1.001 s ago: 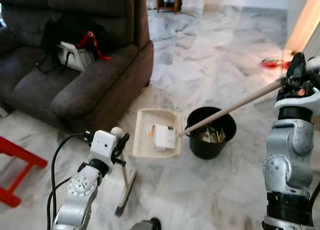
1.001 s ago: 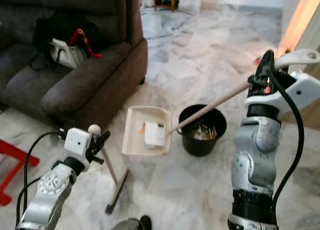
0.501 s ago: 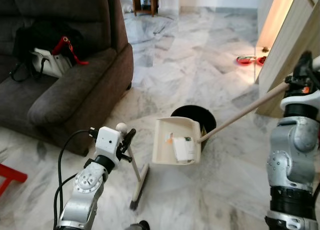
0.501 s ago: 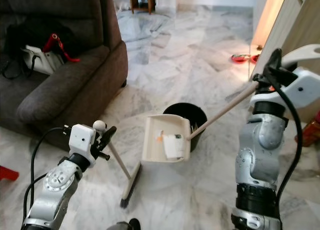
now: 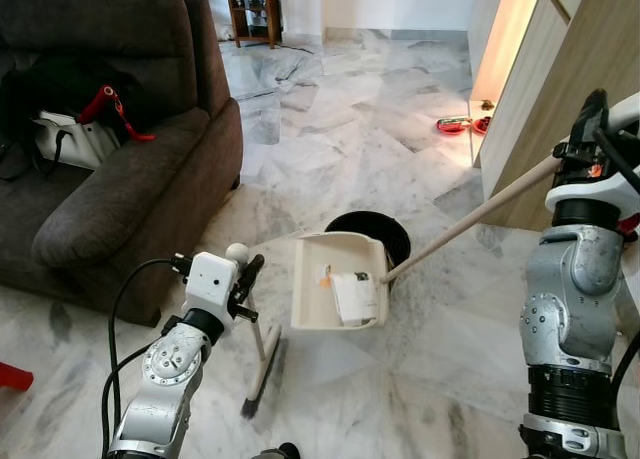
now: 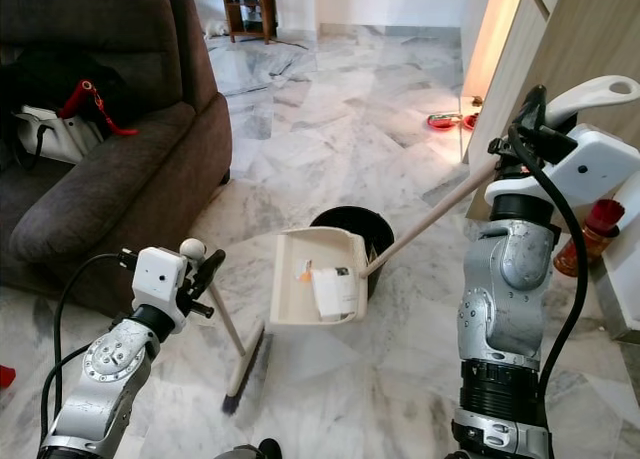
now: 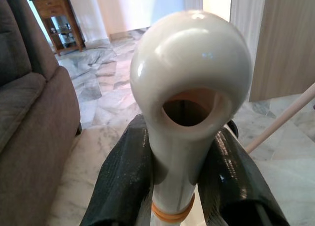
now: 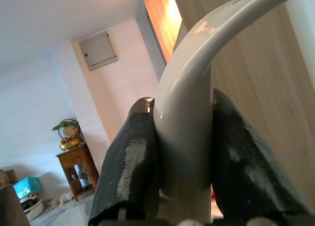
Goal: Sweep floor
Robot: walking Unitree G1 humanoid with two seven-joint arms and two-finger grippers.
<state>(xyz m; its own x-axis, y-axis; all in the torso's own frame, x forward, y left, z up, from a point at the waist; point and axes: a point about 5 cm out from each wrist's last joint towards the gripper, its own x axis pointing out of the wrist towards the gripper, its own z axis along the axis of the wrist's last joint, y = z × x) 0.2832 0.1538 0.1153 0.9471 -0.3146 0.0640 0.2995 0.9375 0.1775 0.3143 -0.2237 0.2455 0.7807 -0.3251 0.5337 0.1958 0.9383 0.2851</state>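
Observation:
My left gripper (image 5: 243, 271) is shut on the top of a cream broom handle (image 7: 189, 83), whose rounded end fills the left wrist view between the black fingers (image 7: 123, 172). The broom head (image 5: 262, 374) rests on the marble floor below. My right gripper (image 5: 590, 144) is shut on the curved end of the long dustpan handle (image 8: 189, 113). The cream dustpan (image 5: 325, 254) hangs tilted right in front of the black bin (image 5: 370, 227). Paper scraps (image 5: 353, 297) lie in the pan.
A dark grey sofa (image 5: 120, 189) with a black bag (image 5: 60, 89) stands at the left. A wooden cabinet (image 5: 560, 69) runs along the right, with red bowls (image 5: 455, 126) on the floor and a red bottle (image 6: 598, 224) beside it. Open marble floor lies ahead.
The camera has turned right, so the sofa slid left. The dustpan, flat on the floor left of the bin, is now lifted and tilted against the bin's front.

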